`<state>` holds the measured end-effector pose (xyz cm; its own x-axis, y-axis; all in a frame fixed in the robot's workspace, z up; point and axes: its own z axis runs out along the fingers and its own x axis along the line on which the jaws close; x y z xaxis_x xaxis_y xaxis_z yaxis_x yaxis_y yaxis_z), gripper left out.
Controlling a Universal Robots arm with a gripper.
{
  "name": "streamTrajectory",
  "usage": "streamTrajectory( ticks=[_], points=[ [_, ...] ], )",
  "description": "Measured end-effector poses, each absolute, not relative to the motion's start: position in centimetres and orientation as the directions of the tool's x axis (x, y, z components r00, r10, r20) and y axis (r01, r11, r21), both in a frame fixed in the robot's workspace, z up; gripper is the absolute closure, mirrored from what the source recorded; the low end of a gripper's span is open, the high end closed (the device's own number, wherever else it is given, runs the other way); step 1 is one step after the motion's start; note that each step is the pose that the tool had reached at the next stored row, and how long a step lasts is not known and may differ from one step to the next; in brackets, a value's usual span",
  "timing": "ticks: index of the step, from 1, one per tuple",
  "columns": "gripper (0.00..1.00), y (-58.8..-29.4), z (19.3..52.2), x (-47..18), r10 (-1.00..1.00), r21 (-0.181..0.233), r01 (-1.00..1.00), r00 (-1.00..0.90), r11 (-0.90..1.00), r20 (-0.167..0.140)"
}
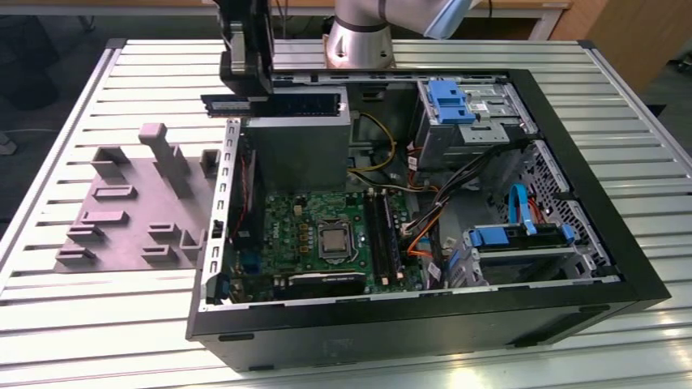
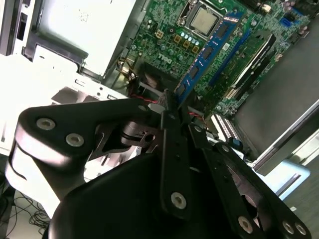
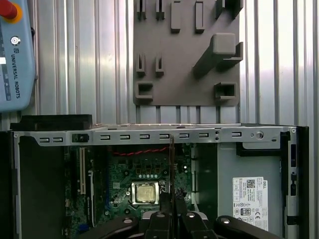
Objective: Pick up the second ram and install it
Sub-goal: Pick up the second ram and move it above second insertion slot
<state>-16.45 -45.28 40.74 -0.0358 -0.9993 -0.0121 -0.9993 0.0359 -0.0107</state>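
My gripper [image 1: 251, 94] hangs over the back left corner of the open computer case [image 1: 605, 284], shut on the second ram [image 1: 272, 104]. The stick is held level, just above the grey power supply [image 1: 297, 142]. In the second wrist view the ram [image 2: 209, 50] runs away from the gripper [image 2: 172, 102] as a blue board with black chips. In the first wrist view the ram [image 3: 172, 162] shows edge-on as a thin line rising from the gripper [image 3: 172, 201], over the green motherboard [image 3: 144, 172]. The motherboard's long black sockets [image 1: 378, 231] lie lower and to the exterior view's right of the stick.
The grey moulded holder block [image 1: 130, 203] sits on the slatted table at the exterior view's left of the case. Blue drive cages [image 1: 454, 101] and bundled cables [image 1: 433, 235] fill the case's right side. A teach pendant [image 3: 15, 55] lies on the table.
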Motion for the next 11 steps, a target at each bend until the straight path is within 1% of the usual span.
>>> streamTrajectory(
  ticks=[11],
  points=[
    [0.86, -45.3, 40.7, -14.7, -0.999, -0.011, -0.999, -0.036, 0.036, -0.012]
  ],
)
